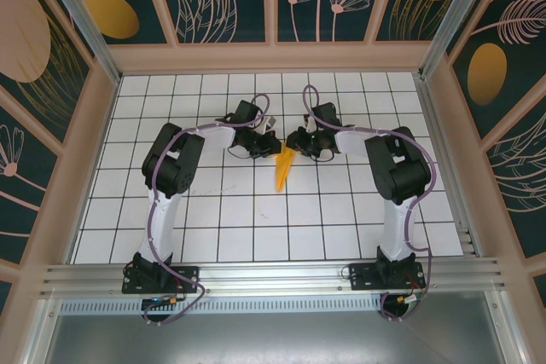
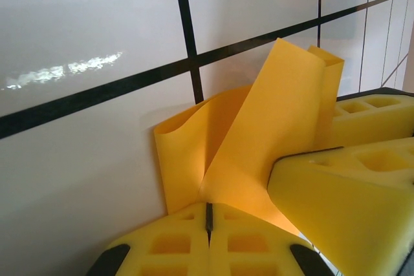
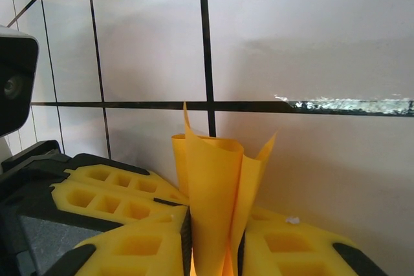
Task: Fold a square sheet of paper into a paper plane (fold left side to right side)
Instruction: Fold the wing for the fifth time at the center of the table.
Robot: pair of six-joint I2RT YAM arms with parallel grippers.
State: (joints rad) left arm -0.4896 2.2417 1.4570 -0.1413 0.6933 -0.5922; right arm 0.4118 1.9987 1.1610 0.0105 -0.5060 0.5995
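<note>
While you look down from above, your left gripper [image 1: 270,149] sits just left of the table's middle. Its yellow pads [image 2: 174,244] are pressed together on the blunt end of the paper plane [image 1: 282,170], and in the left wrist view the paper rises straight out of the seam between them. From that pinch the plane's long axis runs back towards the arm bases, and its pointed tip leans a little to the left. The layers are not flat: the wrist views show them splayed like an opened fan. Just to the right, your right gripper [image 1: 296,143] faces the left one across the same blunt end, with the two nearly touching. The paper stands in the narrow gap between the right gripper's pads [image 3: 291,250], and you cannot tell whether they bear on it or only flank it. Both arms are equally near, so reach probably decides nothing. What matters, in my judgement, is that the crease lies along that long axis, so a left flap swung over to the right would head straight at the right gripper. The table [image 1: 213,202] is glossy white tile with black grid lines and shows glare, so expect the paper to slide on it. Open tiles lie all around, and the painted walls [image 1: 77,83] stand well apart.
</note>
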